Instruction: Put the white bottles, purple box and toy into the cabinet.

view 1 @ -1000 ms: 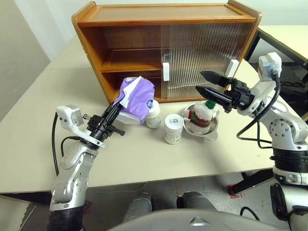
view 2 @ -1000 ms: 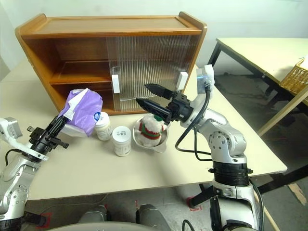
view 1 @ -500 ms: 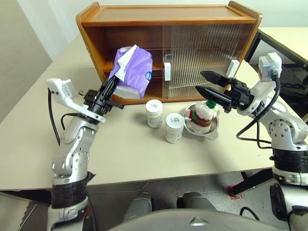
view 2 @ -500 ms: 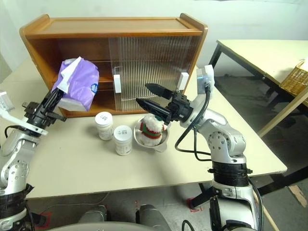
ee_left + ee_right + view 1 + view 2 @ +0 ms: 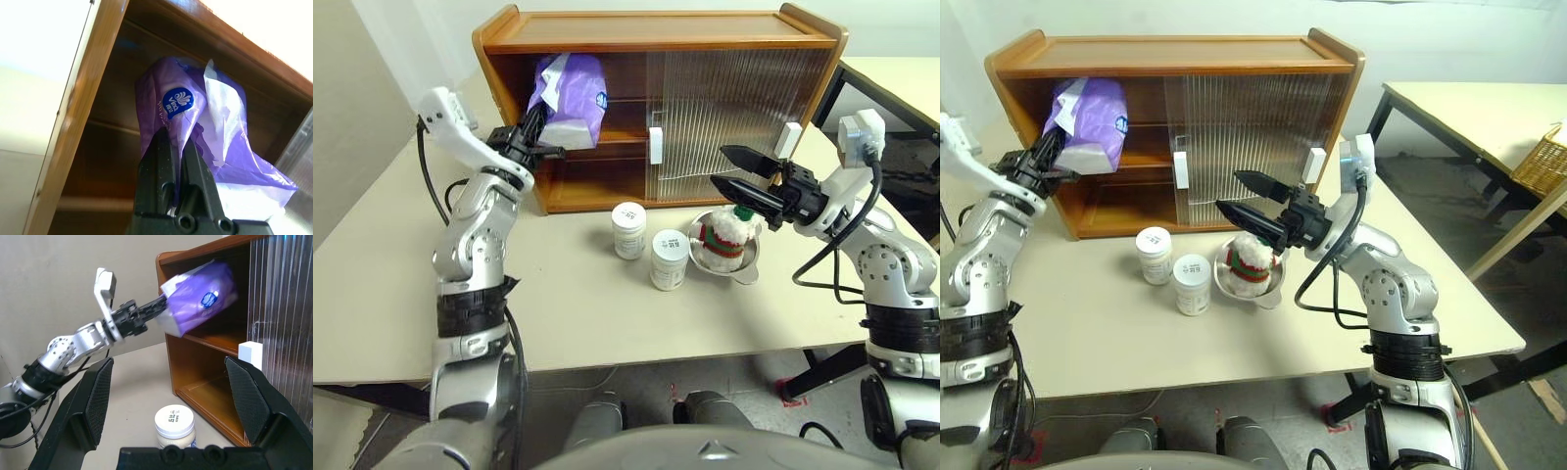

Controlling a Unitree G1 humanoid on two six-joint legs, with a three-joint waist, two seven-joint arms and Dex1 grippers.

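Observation:
My left gripper (image 5: 536, 123) is shut on the purple box (image 5: 570, 86), pinching its lower edge. It holds the box tilted in the air at the open left end of the cabinet (image 5: 656, 27), level with the upper compartment and above the middle shelf. Two white bottles (image 5: 628, 229) (image 5: 669, 258) stand on the table in front of the cabinet. The toy (image 5: 726, 233) sits in a steel bowl (image 5: 750, 266) to their right. My right gripper (image 5: 719, 165) hangs open and empty just above the toy, pointing left.
Ribbed sliding doors (image 5: 724, 108) with white handles (image 5: 655, 145) cover the cabinet's middle and right; its left end is open on both levels. A second table (image 5: 1469, 108) with a wicker basket (image 5: 1542, 157) stands to the right across a gap.
My left arm has lifted the purple box off the table beside the bottles and carried it up and forward to the cabinet's upper left opening. The right arm has stayed still.

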